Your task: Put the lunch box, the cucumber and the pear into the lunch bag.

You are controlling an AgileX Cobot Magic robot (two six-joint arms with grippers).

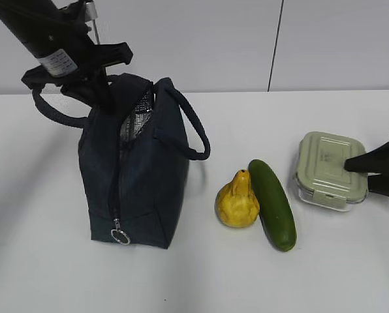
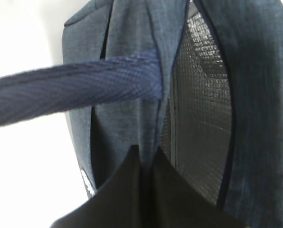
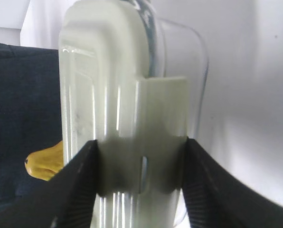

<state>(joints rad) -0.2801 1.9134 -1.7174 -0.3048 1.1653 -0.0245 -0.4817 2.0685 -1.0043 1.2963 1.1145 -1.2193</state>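
A: White counter (image 1: 351,274), pale wall behind. Anything packed yet?

B: Nothing, as far as can be judged. Lunch bag (image 1: 139,182) upright at left, mouth parted, silvery lining showing. Pear (image 1: 237,202) and cucumber (image 1: 273,203) lying touching just right of the bag. Lunch box (image 1: 330,169) farther right, on the counter.

A: Left pincer (image 2: 144,164)?

B: Clenched on the bag's upper edge beside the lining, seemingly holding the mouth apart. One handle (image 2: 70,90) jutting out left.

A: Right pincer (image 3: 139,166)?

B: Grasping the lunch box, one finger each side, pressed against the lid (image 3: 103,95) face and the clear base near the side clip (image 3: 163,128). In the exterior view, reaching in from the right edge.

A: So, progress?

B: Early. Probably gripping the box for the first transfer; lifting and carrying across to the bag not yet done. Pear and cucumber untouched, both left for later.
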